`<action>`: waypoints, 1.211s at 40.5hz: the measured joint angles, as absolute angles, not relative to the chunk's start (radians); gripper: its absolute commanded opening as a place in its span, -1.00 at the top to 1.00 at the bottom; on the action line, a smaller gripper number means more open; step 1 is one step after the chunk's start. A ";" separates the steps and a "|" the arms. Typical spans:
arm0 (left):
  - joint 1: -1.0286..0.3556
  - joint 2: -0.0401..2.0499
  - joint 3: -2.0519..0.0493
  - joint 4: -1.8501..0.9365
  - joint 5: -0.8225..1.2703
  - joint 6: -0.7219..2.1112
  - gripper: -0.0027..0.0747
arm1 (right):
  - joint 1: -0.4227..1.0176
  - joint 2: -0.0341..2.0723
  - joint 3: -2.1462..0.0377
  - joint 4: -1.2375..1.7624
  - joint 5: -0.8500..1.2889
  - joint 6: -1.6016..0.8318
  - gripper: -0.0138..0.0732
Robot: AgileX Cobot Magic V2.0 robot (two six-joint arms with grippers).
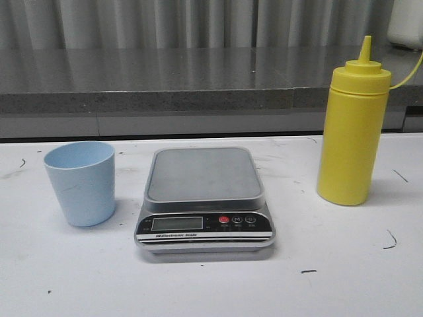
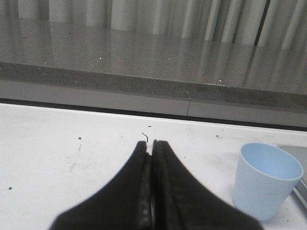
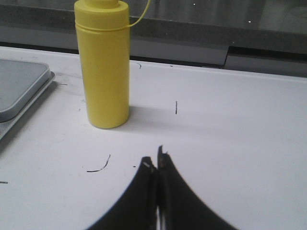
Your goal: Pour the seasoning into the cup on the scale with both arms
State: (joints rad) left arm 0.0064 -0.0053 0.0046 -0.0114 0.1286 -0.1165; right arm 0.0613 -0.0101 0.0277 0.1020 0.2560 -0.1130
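Reading the front view from left to right, we see a pale-blue plastic cup (image 1: 80, 183) standing upright on the white table (image 1: 211, 284), at about 9 o'clock from the digital kitchen scale (image 1: 204, 198) and just beside it without touching. The scale's grey platform (image 1: 203, 174) is bare; its black front panel carries an LCD display (image 1: 176, 223), one red button (image 1: 223, 220) and two dark buttons (image 1: 243, 220). At roughly 2 o'clock from the scale, well apart from it, stands the yellow squeeze bottle (image 1: 353, 132), upright, its cone nozzle (image 1: 365, 48) pointing to 12 o'clock and a thin yellow tether (image 1: 408, 74) curving off its cap. A grey stone ledge (image 1: 145, 82) runs behind the table. In the left wrist view we find the left gripper (image 2: 150, 143) with its two black fingers pressed together on nothing, well above the table, the cup (image 2: 266, 179) near it and untouched. In the right wrist view the right gripper (image 3: 154, 160) likewise has its fingers brought together, holding nothing, with the bottle (image 3: 103, 64) standing apart from it beside the scale's edge (image 3: 24, 91).
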 measured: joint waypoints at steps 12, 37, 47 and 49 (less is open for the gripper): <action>0.006 -0.005 0.005 -0.011 0.129 -0.116 0.98 | 0.061 -0.010 0.028 0.102 0.256 -0.113 0.83; 0.006 -0.005 0.005 -0.011 0.129 -0.116 0.98 | 0.061 -0.010 0.028 0.102 0.256 -0.113 0.83; 0.006 -0.005 0.005 -0.011 0.108 -0.116 0.98 | 0.061 -0.010 0.028 0.102 0.215 -0.113 0.83; 0.006 -0.005 0.005 -0.011 0.084 -0.116 0.98 | 0.061 -0.010 0.028 0.102 0.198 -0.113 0.83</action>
State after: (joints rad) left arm 0.0064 -0.0053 0.0046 -0.0114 0.0843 -0.1165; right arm 0.0613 -0.0101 0.0277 0.1020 0.1977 -0.1130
